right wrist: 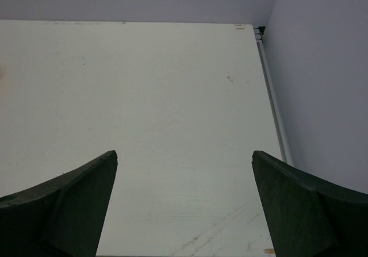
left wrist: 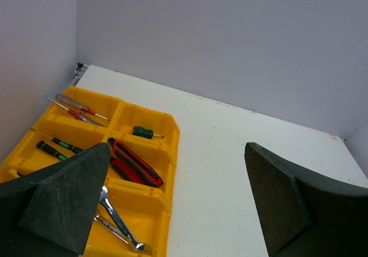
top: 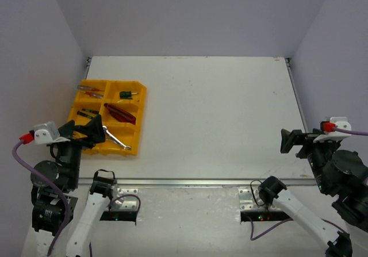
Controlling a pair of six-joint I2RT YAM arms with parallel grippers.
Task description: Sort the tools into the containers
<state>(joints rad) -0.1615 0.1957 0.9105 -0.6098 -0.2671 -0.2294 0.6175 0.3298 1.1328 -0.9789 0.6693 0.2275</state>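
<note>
The yellow tray [top: 142, 118] lies at the table's left, its compartments holding the tools. Red-handled screwdrivers [left wrist: 77, 108] lie in the far left compartment and a green screwdriver [left wrist: 144, 132] in the far right one. Red pliers [left wrist: 135, 165] and green-black screwdrivers [left wrist: 57, 146] fill the middle row. Silver wrenches [left wrist: 118, 222] rest in the near right compartment. My left gripper [top: 96, 133] hovers open over the tray's near edge with nothing between its fingers [left wrist: 69, 205]. Far to the right, my right gripper [top: 286, 141] is open over bare table, also empty [right wrist: 184, 153].
White walls close in the table on the left, back and right. A metal rail [top: 195, 182] runs along the table's near edge, and another rail [right wrist: 273, 102] follows the right wall. Both arm bases sit below the near rail.
</note>
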